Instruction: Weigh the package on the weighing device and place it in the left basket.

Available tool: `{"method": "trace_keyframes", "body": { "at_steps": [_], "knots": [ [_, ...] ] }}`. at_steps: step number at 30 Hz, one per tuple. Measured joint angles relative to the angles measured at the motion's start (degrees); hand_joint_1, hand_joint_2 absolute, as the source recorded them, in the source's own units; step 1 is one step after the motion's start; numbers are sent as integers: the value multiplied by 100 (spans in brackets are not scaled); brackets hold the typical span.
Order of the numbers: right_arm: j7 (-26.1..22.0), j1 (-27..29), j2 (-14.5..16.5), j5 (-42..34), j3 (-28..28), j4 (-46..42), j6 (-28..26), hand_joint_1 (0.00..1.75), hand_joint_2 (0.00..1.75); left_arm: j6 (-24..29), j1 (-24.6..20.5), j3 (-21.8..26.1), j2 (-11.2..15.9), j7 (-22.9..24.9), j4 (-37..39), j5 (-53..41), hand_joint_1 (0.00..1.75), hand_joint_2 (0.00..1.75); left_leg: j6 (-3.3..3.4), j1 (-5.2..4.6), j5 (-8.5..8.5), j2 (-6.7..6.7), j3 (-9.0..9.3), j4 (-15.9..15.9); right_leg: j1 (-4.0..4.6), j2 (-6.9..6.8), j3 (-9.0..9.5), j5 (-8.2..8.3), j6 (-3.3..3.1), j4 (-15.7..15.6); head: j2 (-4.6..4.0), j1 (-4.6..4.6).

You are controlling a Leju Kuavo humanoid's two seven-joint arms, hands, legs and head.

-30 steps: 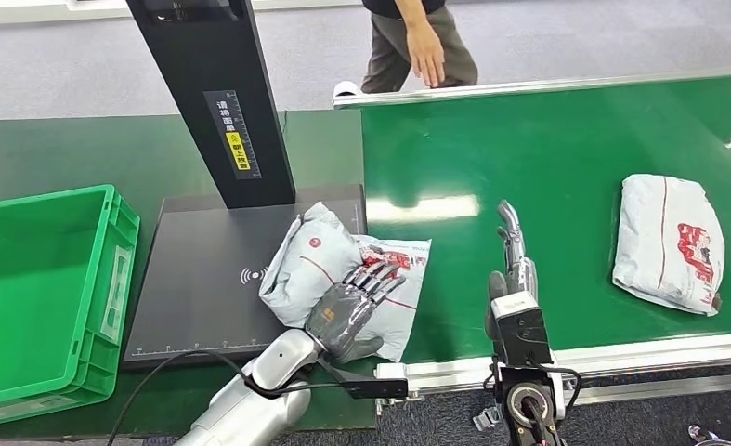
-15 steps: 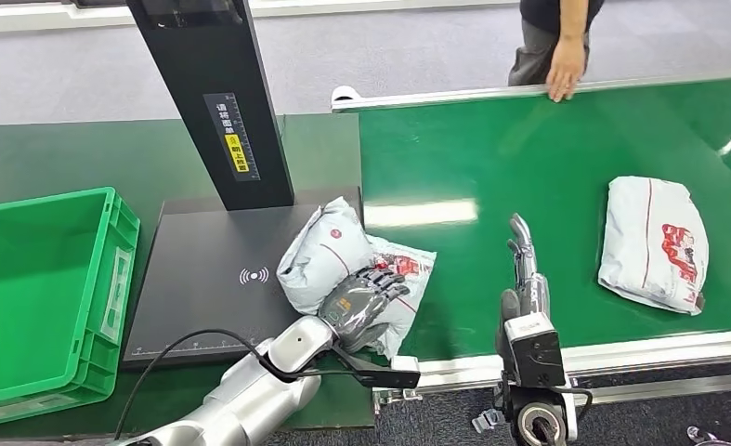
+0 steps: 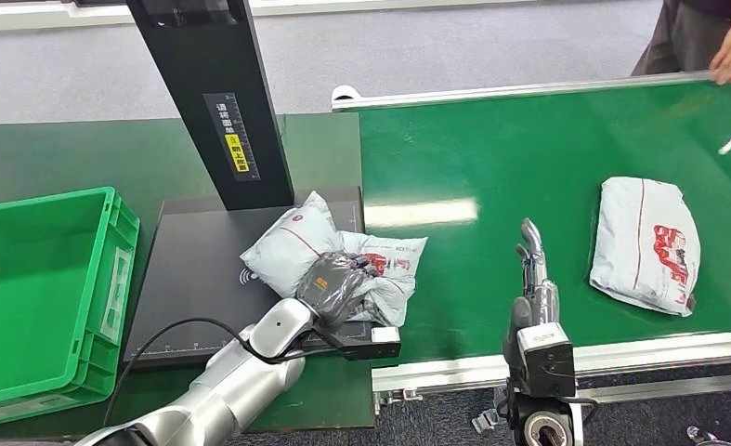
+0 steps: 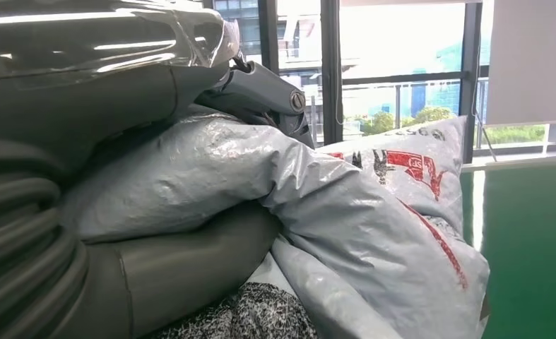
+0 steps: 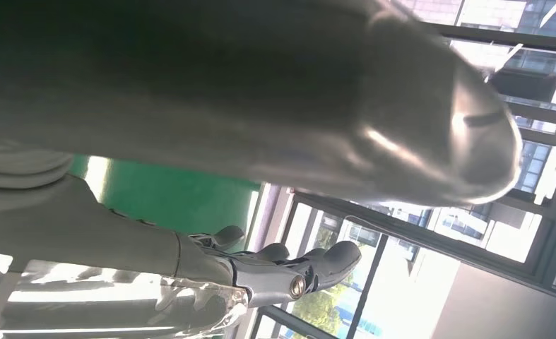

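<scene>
The head view looks forward and down from high on the robot, over the black weighing platform (image 3: 203,279) and green conveyor belt (image 3: 528,167). Both wrist cameras sit close behind their hands, facing windows; the left shares the grey package (image 3: 329,255) (image 4: 345,212).

White Chinese characters over a yellow tag run down the label (image 3: 234,132) on the black scanner column (image 3: 213,93), too small to read. The weighing device (image 3: 194,279) bears a wireless-wave symbol (image 3: 247,276). Red print on both packages is illegible.

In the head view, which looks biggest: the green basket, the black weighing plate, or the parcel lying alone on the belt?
Largest to smallest:
1. black weighing plate, partly covered
2. green basket, cut off by the picture's edge, so close to the plate
3. parcel on the belt
</scene>
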Motion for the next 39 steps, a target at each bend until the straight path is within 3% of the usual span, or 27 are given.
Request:
{"method": "trace_keyframes", "body": {
  "at_steps": [11,16,19,24,27,31,39],
  "knots": [
    [1,4,0,-10,0,-7,0,0,0,183,-10,90,42,-59,0,105,175,175,0,0,0,0,-1,0,0,0,-1,0,0,0,0,1],
    [0,15,-1,-72,-1,-7,-3,0,0,742,150,406,74,-707,-295,1036,175,175,0,0,2,-1,-15,1,0,0,-21,1,0,1,0,0],
    [2,64,-4,-113,-2,-7,-30,0,0,946,429,649,187,-905,-1214,1672,175,175,2,0,7,-9,-39,2,0,-2,-41,1,-1,3,0,0],
    [1,218,1,-166,-28,-25,-137,0,0,1130,870,1038,484,-944,-3525,2118,175,175,2,0,4,-9,-65,2,0,-2,-66,-1,0,5,0,1],
    [-3,309,11,-167,-77,-37,-179,0,0,1181,994,1404,609,-1137,-4590,2264,175,175,1,0,1,-13,-70,2,-1,-4,-68,-5,2,3,0,0],
    [-9,365,19,-166,-103,-48,-220,0,0,1182,1140,2056,562,-1848,-5356,2329,175,175,0,0,0,-11,-70,2,-1,-4,-68,-8,2,2,0,2],
    [-17,489,54,-196,-130,-53,-261,0,0,1174,734,4189,493,-2419,-5517,2753,175,175,-1,3,4,-7,-62,2,3,-2,-67,-6,-1,5,0,0]
  ]
}}
